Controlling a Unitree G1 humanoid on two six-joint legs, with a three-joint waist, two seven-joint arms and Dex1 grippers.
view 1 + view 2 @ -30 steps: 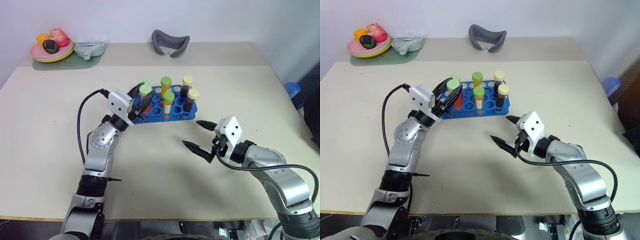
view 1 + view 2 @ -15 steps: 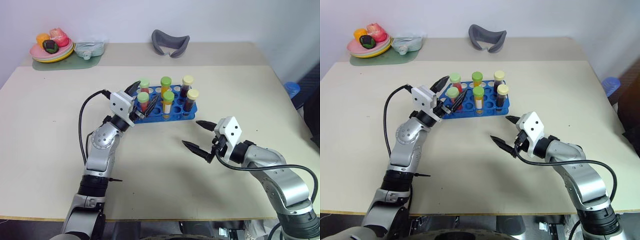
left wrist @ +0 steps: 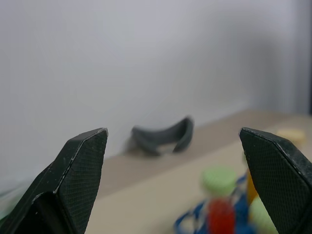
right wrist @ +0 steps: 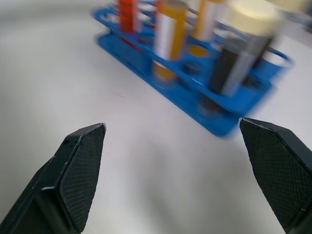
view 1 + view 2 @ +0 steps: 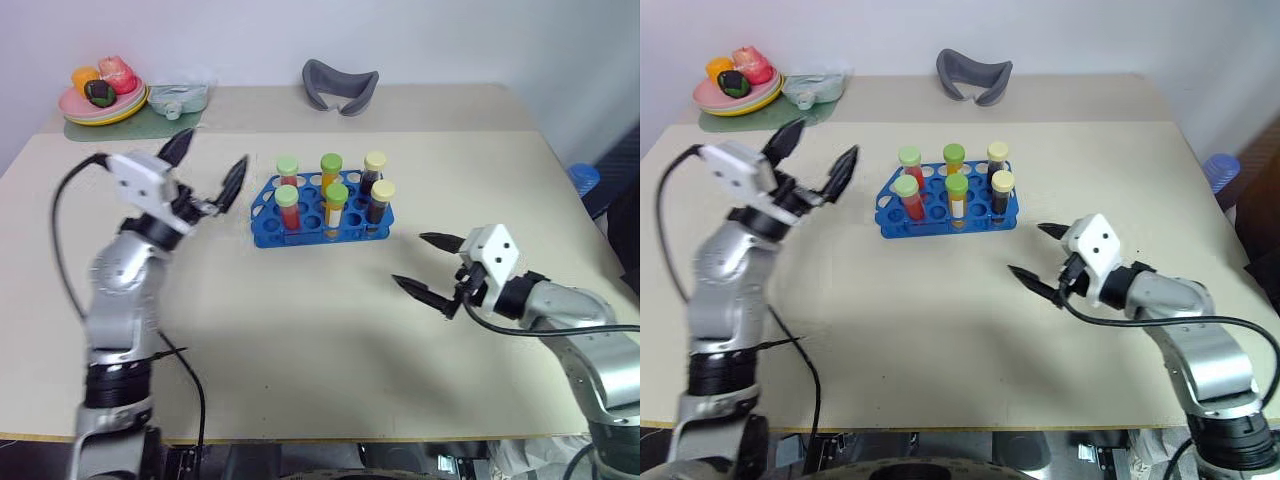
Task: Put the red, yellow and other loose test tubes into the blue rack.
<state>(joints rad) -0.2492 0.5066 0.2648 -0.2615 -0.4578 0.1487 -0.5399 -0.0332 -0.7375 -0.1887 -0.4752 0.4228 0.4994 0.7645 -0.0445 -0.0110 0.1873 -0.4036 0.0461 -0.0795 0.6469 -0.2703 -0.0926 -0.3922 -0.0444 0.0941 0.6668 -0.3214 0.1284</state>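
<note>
The blue rack (image 5: 268, 226) stands mid-table with several capped test tubes upright in it. They include a red tube with a green cap (image 5: 287, 204) at its front left, orange-yellow tubes (image 5: 336, 203) in the middle and dark tubes with cream caps (image 5: 381, 199) on the right. My left gripper (image 5: 212, 155) hangs open and empty above the table, left of the rack and apart from it. My right gripper (image 5: 412, 259) is open and empty too, low over the table to the rack's front right. In the right wrist view the rack (image 4: 222, 121) lies ahead, between the fingers (image 4: 80, 165).
A plate of toy fruit (image 5: 100, 100) on a green mat, with a pale dish (image 5: 178, 97) beside it, sits at the far left corner. A grey curved object (image 5: 341, 85) lies at the back centre. A blue object (image 5: 583, 178) shows beyond the table's right edge.
My left gripper, earlier shut on the green-capped red tube over the rack, set it in a front-left hole, opened and drew away up and left. My right gripper shifted a little right.
</note>
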